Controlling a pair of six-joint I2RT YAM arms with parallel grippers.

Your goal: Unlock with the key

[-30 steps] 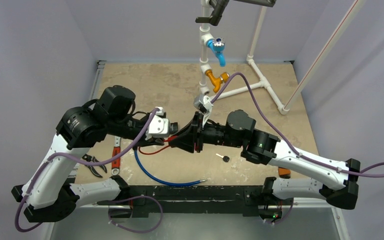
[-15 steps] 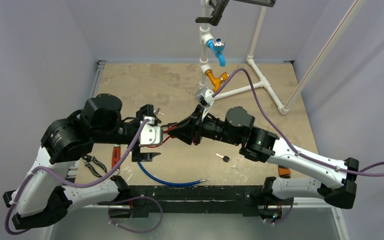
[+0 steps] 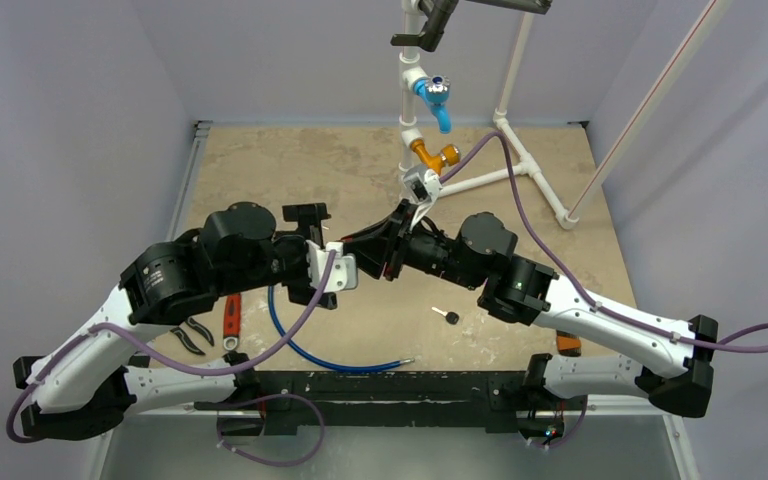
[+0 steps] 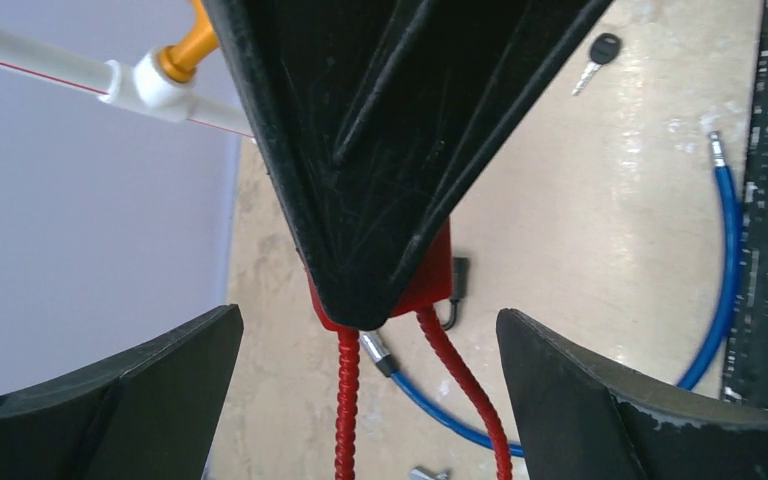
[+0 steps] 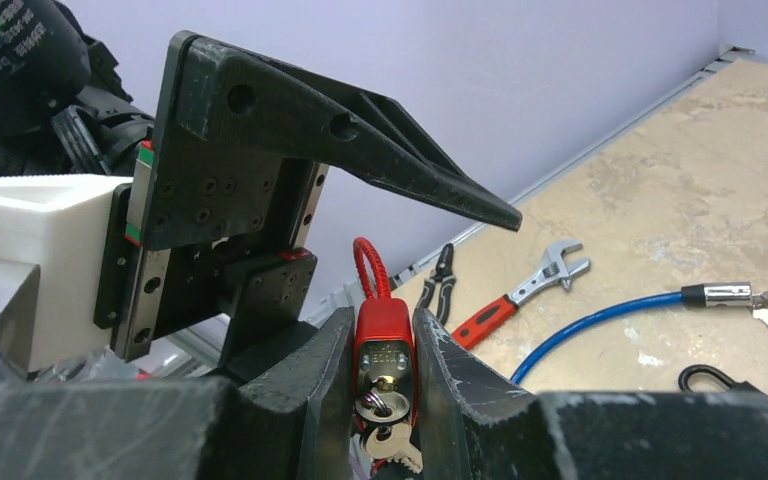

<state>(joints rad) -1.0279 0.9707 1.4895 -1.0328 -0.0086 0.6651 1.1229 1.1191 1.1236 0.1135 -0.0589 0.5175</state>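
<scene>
Near the right hand's (image 5: 382,318) red padlock (image 5: 384,345) lie blue cable (image 5: 600,318), pliers (image 5: 440,275), wrench (image 5: 520,290).

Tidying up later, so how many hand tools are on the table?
2: pliers and a red-handled wrench, side by side near the table's left front edge. More may be hidden.

Red padlock (image 5: 384,345) — small, silver keyway face. Clamped by its sides between the fingers (image 5: 457,375) of the right gripper (image 5: 384,330), held clear above the bench (image 3: 360,170). Keyway end faces back toward the wrist. Red ribbed cable shackle (image 5: 365,265) loops out past the fingertips, both strands running to the body. Silver key (image 5: 378,408) sits in the keyway, more keys bunched on a ring under it. Shackle released or not — cannot tell. Second key (image 3: 448,317), black-headed, lies loose on the bench, well apart from the padlock.
</scene>
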